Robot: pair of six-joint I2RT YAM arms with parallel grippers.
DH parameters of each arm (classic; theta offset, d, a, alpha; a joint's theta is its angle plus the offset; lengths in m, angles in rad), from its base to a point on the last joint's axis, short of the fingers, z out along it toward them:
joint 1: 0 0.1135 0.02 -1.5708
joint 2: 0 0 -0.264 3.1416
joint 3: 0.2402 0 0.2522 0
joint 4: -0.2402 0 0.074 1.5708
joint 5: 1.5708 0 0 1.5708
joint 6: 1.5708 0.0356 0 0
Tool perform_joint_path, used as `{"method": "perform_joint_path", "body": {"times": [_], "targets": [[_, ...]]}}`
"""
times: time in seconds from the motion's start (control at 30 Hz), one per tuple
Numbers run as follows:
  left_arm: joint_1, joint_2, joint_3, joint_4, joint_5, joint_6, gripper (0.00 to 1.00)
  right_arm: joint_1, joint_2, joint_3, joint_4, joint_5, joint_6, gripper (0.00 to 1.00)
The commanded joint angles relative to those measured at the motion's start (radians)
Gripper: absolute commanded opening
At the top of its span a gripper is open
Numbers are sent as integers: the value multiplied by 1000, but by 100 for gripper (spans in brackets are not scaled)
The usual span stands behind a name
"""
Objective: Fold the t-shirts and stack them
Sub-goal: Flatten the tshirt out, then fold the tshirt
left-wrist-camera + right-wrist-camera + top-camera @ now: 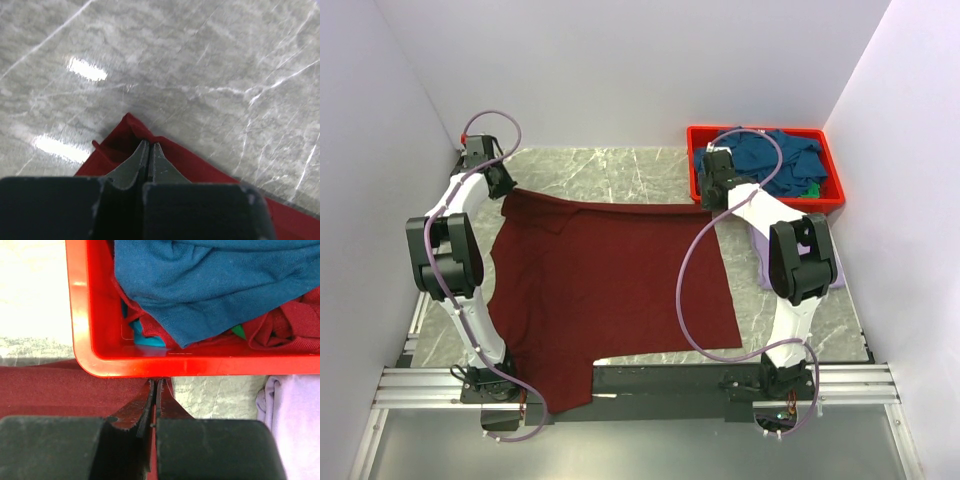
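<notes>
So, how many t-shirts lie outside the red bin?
2. The maroon t-shirt lies spread across the table; the lavender t-shirt lies on the right, in front of the red bin. Others could hide underneath.

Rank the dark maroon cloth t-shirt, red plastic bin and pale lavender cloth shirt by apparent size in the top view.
Largest: dark maroon cloth t-shirt, by far.
Next: red plastic bin.
Smallest: pale lavender cloth shirt, but it is partly covered, so its full size is unsure.

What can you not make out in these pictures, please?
- Top view: lavender shirt mostly hidden under the right arm.
- Right wrist view: teal shirt and others in the red bin cut off by the top edge.
- Left wrist view: maroon shirt mostly hidden behind the left claw.
</notes>
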Motion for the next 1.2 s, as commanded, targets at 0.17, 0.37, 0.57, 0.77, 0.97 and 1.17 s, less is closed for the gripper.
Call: {"method": "perform_joint_path", "body": {"times": [0.17, 0.37, 0.57, 0.77, 0.97, 1.17], "targets": [[0, -80, 54, -130, -43, -30, 0, -39, -37, 76, 67, 3, 48, 0], [0, -92, 97, -199, -46, -22, 0, -42, -48, 79, 48, -18, 62, 0], [0, -112, 74, -178, -41, -18, 2, -42, -54, 79, 41, -36, 76, 0], [0, -48, 72, -40, -9, -31, 9, -40, -39, 93, 36, -63, 102, 0], [0, 109, 153, 59, 66, -47, 31, -42, -15, 116, 28, -99, 120, 0], [4, 129, 143, 92, 54, -47, 55, -40, 1, 133, 19, -119, 130, 0]]}}
